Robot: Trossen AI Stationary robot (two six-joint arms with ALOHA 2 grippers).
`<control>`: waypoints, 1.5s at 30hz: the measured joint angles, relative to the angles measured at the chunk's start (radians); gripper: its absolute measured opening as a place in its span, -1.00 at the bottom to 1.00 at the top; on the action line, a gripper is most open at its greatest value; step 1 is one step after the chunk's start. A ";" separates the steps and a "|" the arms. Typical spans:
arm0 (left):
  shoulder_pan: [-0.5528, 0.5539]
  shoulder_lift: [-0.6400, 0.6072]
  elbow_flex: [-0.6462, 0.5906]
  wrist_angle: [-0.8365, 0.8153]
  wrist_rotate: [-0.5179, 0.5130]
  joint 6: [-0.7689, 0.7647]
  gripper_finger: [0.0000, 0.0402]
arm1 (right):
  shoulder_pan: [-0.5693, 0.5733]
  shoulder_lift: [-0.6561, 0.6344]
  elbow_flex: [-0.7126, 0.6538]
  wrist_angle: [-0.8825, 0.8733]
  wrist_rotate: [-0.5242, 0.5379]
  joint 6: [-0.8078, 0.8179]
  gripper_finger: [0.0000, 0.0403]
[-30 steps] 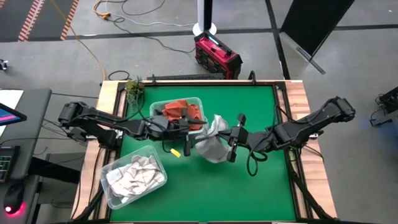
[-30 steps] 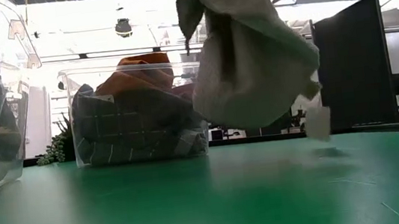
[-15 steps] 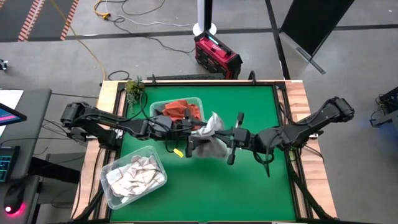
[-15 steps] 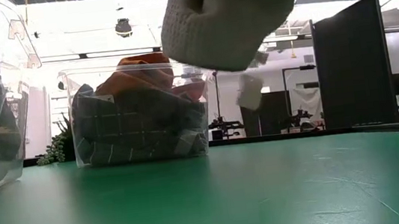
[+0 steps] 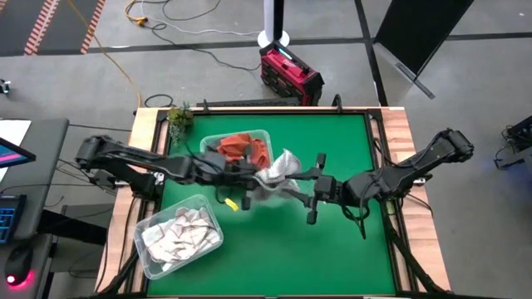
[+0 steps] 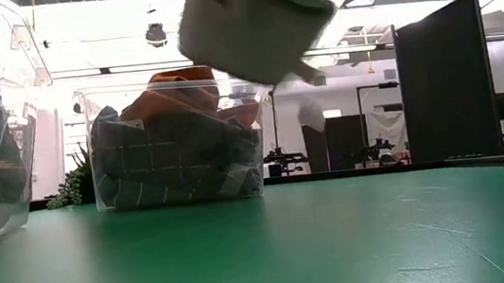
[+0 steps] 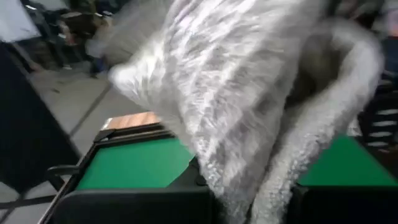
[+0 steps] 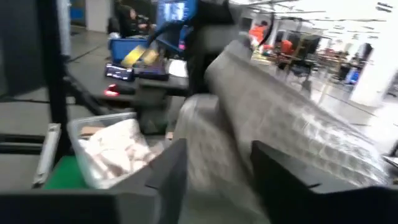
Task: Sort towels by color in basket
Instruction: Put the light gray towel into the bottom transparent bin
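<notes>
Handover mid-air: left end effector [image 5: 249, 172] clamped shut on light grey towel [image 5: 278, 170], which hangs between the 2 end effectors. Right end effector [image 5: 301, 193] parted, letting go. Retract right fully before left swings away.

Light grey towel [image 5: 277, 172] hanging bunched above green table [image 5: 349, 249], just beside clear bin [image 5: 238, 149] holding rust and dark towels. Left gripper [image 5: 249, 172] pinching towel's bin-side edge. Right gripper [image 5: 293, 189] sitting at towel's far side from bin. Second bin [image 5: 179, 235] of white towels lying nearer front edge than first bin.
</notes>
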 joint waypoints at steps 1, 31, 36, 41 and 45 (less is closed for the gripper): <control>-0.001 -0.031 0.025 -0.070 0.018 -0.007 -0.97 | 0.011 -0.007 0.000 -0.015 0.000 0.001 0.05; -0.573 -0.261 0.301 -1.462 0.481 -1.082 -0.94 | 0.021 -0.034 0.000 -0.339 0.279 0.232 0.34; -0.701 -0.216 0.301 -1.437 0.420 -1.126 -0.94 | 0.020 -0.034 0.000 -0.328 0.279 0.235 0.34; -0.747 -0.153 0.301 -1.444 0.279 -1.056 -0.94 | 0.020 -0.034 0.000 -0.327 0.279 0.248 0.34; -0.732 -0.098 0.300 -1.481 0.177 -0.907 -0.95 | 0.020 -0.034 0.000 -0.325 0.279 0.248 0.34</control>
